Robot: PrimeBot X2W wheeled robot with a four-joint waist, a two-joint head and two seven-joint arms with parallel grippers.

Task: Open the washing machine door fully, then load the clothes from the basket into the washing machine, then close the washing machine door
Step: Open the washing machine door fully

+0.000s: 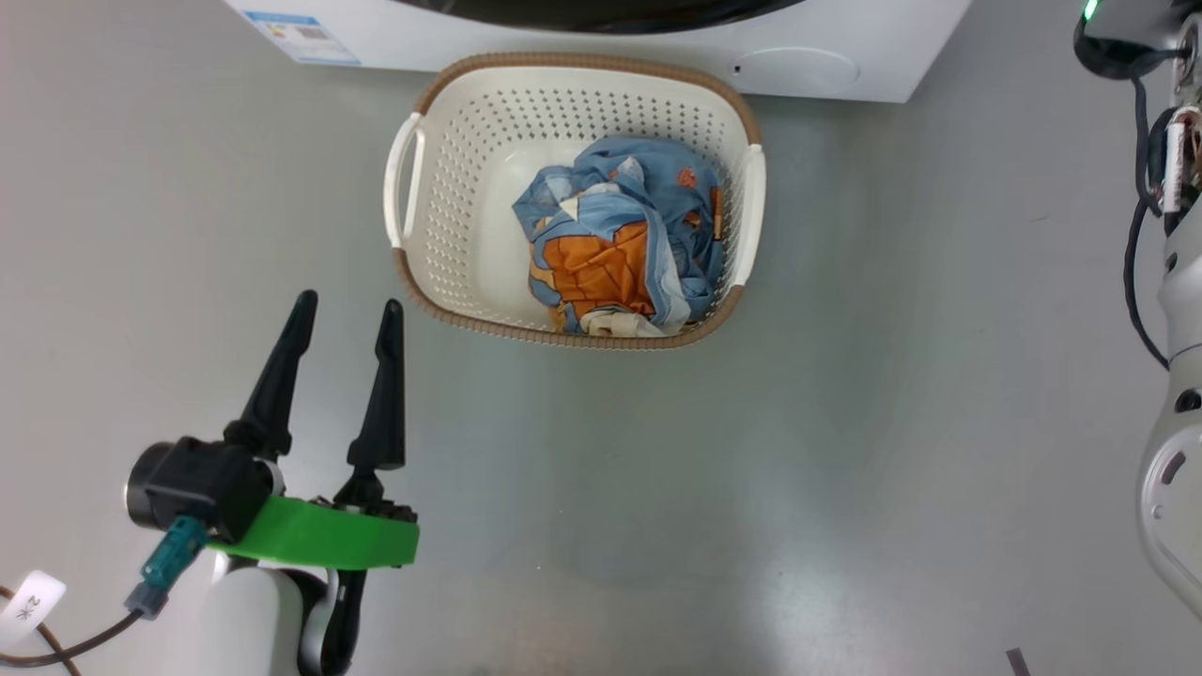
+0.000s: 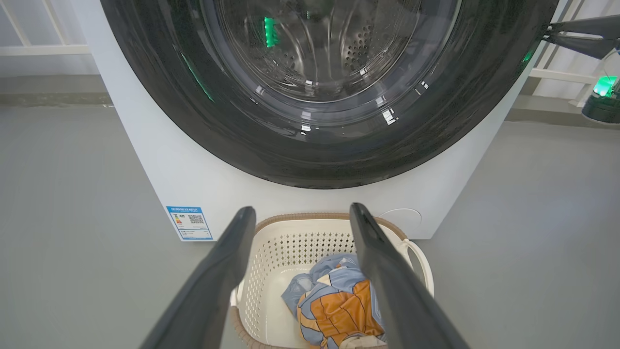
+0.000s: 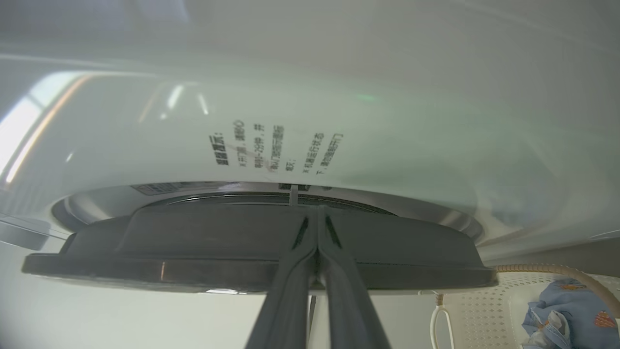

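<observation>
Standing just before the washing machine (image 2: 160,160), the basket (image 1: 470,188) rests on the floor (image 1: 845,469) with the clothes (image 1: 620,244) bundled inside, toward its right side. The left claw (image 1: 348,302) hangs spread wide and empty above the floor near the basket's corner, while the right claw (image 3: 317,218) is pinched tight on nothing, its tips at the rim of the washing machine door (image 3: 193,242).

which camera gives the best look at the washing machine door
The left wrist view: it faces the washing machine door head-on, showing most of its black ring and glass window. The head view catches just a dark sliver of its lower edge. The right wrist view sees it edge-on, the shut right claw at its rim.
</observation>
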